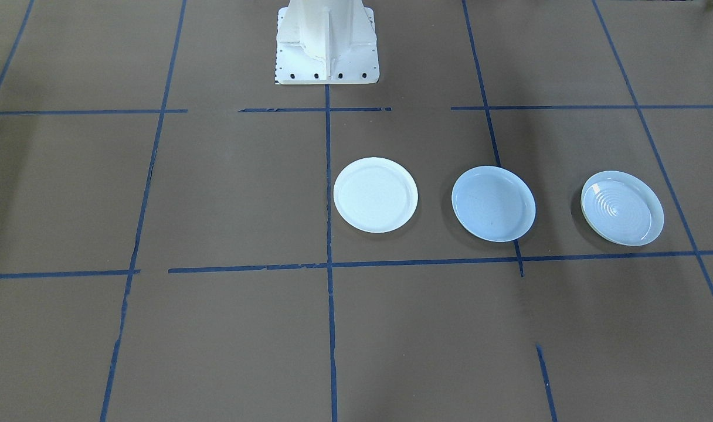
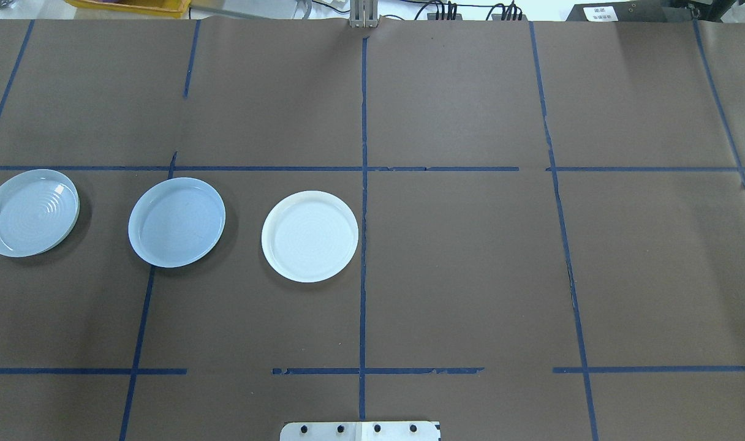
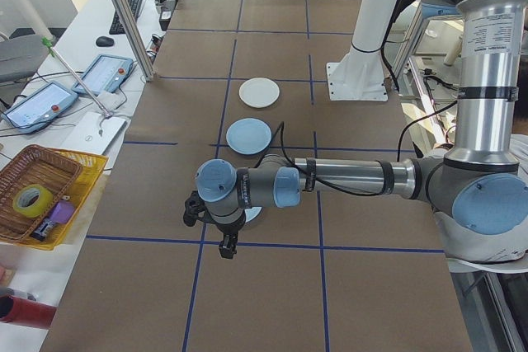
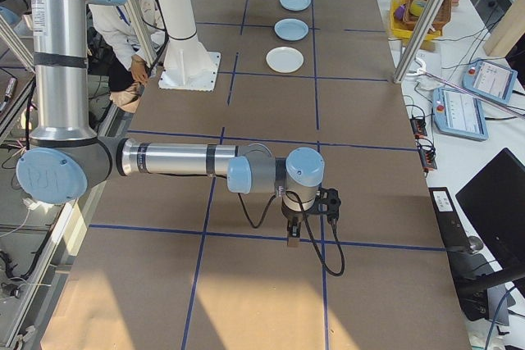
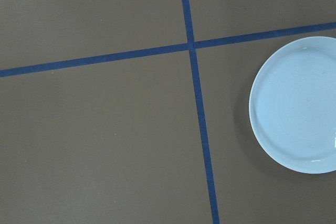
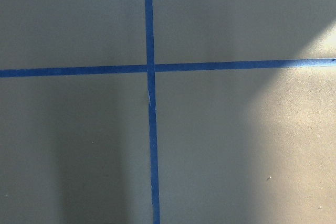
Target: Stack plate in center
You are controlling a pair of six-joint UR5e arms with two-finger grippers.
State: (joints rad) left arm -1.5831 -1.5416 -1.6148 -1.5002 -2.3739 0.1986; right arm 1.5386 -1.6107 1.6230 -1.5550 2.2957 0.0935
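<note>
Left gripper (image 3: pixel 223 241): seen only from the side, so I cannot tell if it is released or clenched; it hangs over bare table beside the ringed plate (image 2: pixel 29 212). Right gripper (image 4: pixel 292 235): likewise cannot tell; it is well apart from all plates, over bare table (image 2: pixel 470 275).

Landmark: the center plate (image 2: pixel 176 222), glossy pale blue, lying flat with nothing on it. The ringed plate sits on its far-left side in the overhead view, and the white plate (image 2: pixel 310 236) on its other side; none touch.

Judged step: stacking not begun. Next move likely calls for a rim grasp on the ringed plate, then a lift clear and a level placement onto the center plate.
</note>
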